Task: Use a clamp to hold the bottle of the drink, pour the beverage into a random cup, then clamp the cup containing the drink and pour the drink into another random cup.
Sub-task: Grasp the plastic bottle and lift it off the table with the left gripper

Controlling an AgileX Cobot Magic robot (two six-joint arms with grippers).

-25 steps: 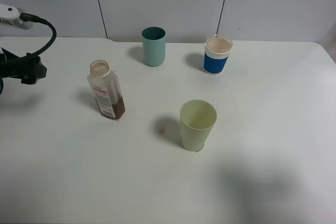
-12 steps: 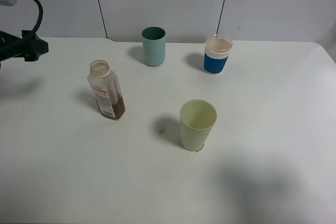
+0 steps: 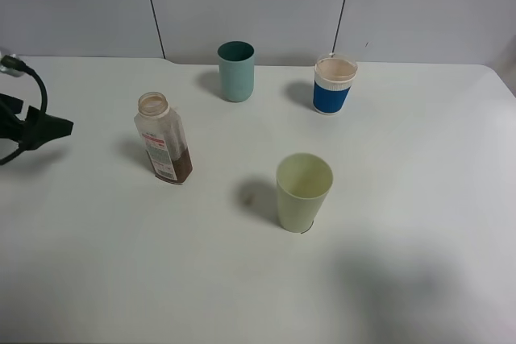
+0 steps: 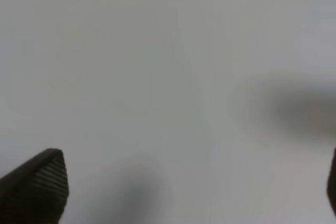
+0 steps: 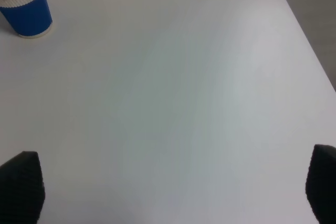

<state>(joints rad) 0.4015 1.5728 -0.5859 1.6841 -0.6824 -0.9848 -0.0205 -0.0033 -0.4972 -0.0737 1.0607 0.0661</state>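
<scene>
The bottle stands left of centre on the white table, uncapped, with dark brown beverage low in its body. The pale yellow-green cup stands in the middle. At the back right is the blue-and-white cup, also in the right wrist view. Only a dark part of my left arm shows at the far left, apart from the bottle. My left gripper hangs open over blurred bare table. My right gripper is open, holding nothing, well away from the blue-and-white cup.
A teal straight-sided cup stands at the back, left of the blue-and-white cup. The table's right edge runs close by my right gripper. A soft shadow lies on the table's front right.
The dark end of my left arm moved lower at the left edge. The bottle and the cups have not moved.
</scene>
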